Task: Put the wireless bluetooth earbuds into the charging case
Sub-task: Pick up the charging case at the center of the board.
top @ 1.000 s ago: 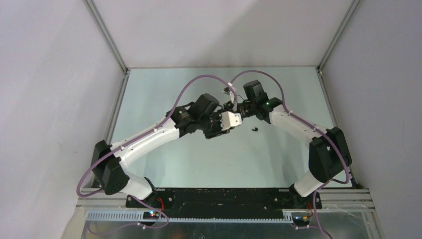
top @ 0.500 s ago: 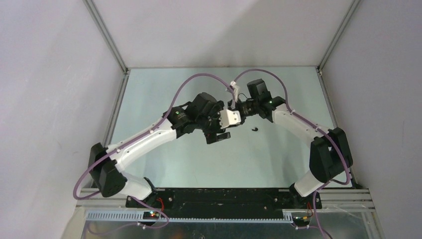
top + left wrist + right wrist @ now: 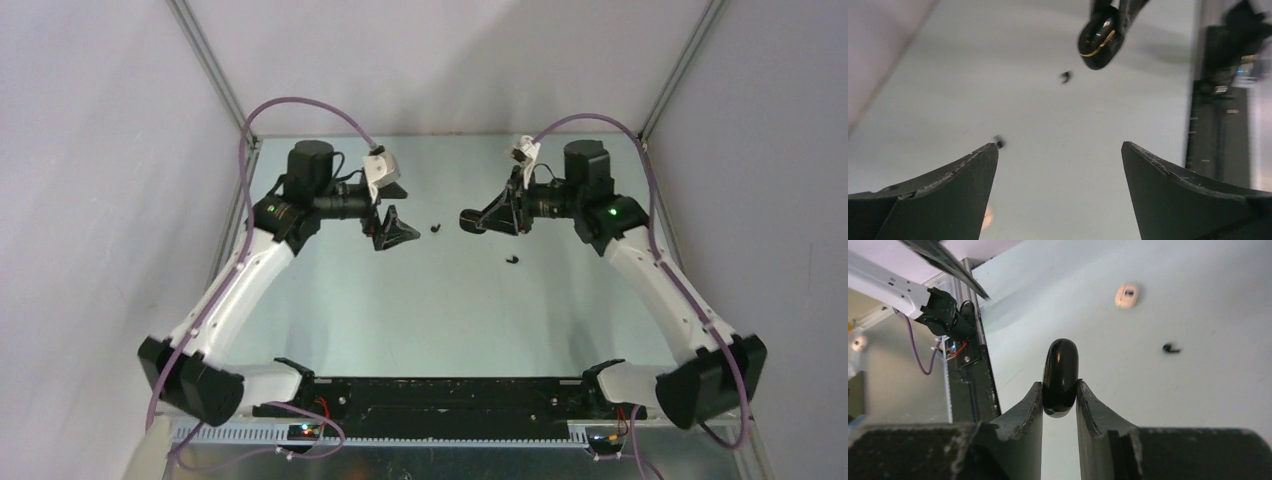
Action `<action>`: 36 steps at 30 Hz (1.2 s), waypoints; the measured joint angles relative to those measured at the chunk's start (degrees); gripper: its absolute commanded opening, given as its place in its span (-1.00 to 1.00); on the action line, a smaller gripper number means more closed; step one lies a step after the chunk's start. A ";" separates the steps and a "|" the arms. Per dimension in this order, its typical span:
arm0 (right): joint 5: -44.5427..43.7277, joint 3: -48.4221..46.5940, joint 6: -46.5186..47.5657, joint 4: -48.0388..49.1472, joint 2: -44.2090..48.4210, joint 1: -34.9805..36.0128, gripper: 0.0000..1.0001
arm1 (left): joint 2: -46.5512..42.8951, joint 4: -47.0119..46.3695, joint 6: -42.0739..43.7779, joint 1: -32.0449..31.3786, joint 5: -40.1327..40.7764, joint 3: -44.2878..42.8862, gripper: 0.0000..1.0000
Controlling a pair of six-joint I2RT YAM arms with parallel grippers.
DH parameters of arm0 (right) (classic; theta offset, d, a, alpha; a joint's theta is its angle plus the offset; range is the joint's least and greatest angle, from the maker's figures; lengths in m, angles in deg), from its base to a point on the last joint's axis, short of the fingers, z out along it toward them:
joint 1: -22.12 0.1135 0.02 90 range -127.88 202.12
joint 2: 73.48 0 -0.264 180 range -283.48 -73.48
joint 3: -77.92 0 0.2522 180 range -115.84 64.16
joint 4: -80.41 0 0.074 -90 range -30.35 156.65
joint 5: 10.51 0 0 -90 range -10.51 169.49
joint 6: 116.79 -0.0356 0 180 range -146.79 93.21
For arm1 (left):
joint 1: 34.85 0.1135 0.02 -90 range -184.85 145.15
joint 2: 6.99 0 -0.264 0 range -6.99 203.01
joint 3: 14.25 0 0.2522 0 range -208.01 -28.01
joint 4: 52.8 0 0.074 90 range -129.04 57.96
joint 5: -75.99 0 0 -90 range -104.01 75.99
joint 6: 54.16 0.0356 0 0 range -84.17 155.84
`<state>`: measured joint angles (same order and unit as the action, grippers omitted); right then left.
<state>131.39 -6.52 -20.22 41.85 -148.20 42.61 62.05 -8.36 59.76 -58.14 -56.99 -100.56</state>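
The right fingers pinch the black charging case. The left fingers are spread and hold nothing. One black earbud lies on the worktop between both arms. A second black earbud lies nearby.

I work over a pale grey-green table, boxed in by plain lilac-grey walls on three sides. Metal posts rise at its far corners. A black rail lines my near edge.
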 measured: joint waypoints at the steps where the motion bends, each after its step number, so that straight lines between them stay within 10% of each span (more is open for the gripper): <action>1: -0.07 -0.46 1.27 0.02 1.68 0.02 -0.73 | 1.57 -0.17 -0.74 0.24 -3.26 -0.90 0.99; 7: -0.04 -2.27 5.38 2.01 12.11 0.20 -0.73 | 13.77 -9.11 -12.68 -1.09 -25.07 -3.80 0.99; 17: 2.99 2.08 -3.06 10.75 15.17 0.66 -0.75 | 13.40 -16.55 -20.22 -12.76 -33.62 -0.26 0.98; 30: 6.64 2.86 -15.91 22.16 16.61 -9.31 -0.68 | 8.87 -17.62 -27.96 -4.55 13.64 -2.23 0.99; 36: 7.39 2.84 -17.57 23.56 17.94 -11.52 -0.65 | 5.53 -23.28 -36.70 6.75 16.31 -3.52 0.99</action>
<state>138.78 -3.68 -37.79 65.41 -130.25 31.09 67.58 -31.64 23.06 -51.39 -40.69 -104.08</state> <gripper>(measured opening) 0.283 0.994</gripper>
